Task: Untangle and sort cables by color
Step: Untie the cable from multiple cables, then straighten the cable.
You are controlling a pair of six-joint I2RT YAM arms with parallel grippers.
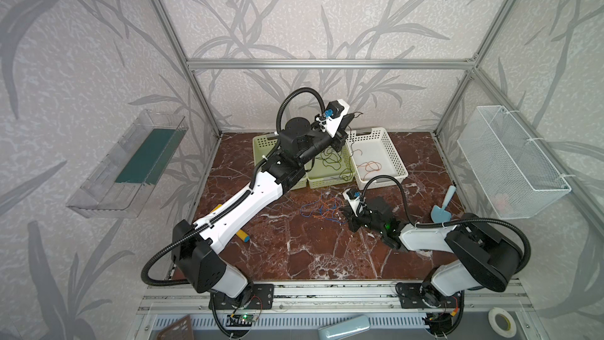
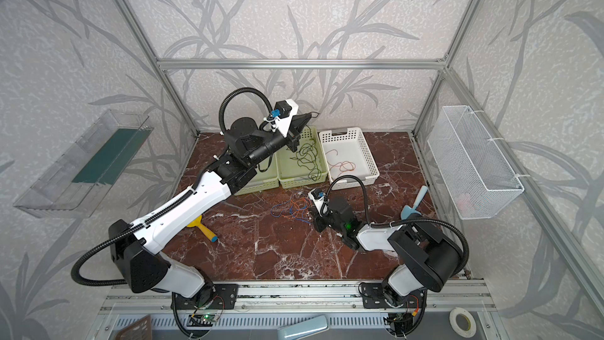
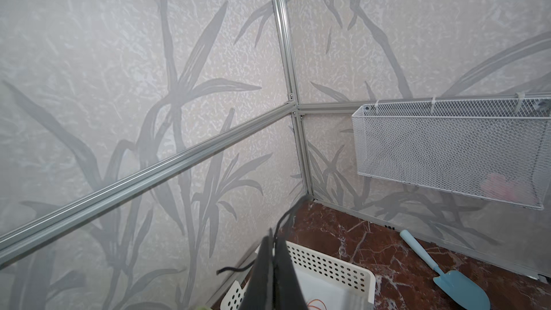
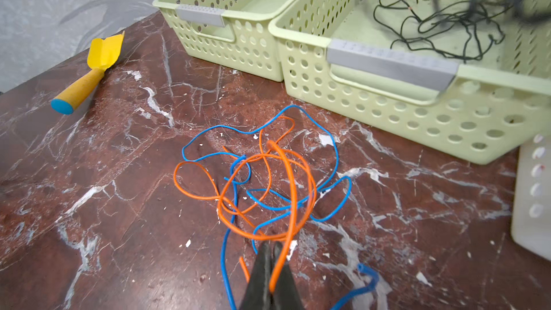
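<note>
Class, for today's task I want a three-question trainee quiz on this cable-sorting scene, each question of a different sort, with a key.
1. True or false: the white basket holds orange cables.
2. The cable pinched by the right gripper is: A blue; B orange; C dark.
3. Fill in: the dark cables lie in a ___ basket.
Key: 1 true; 2 B; 3 green.

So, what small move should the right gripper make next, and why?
Probably a slow lift. The right gripper is shut on an orange cable that loops through blue cables on the table; lifting should draw it out, toward the white basket that holds orange ones.
</note>
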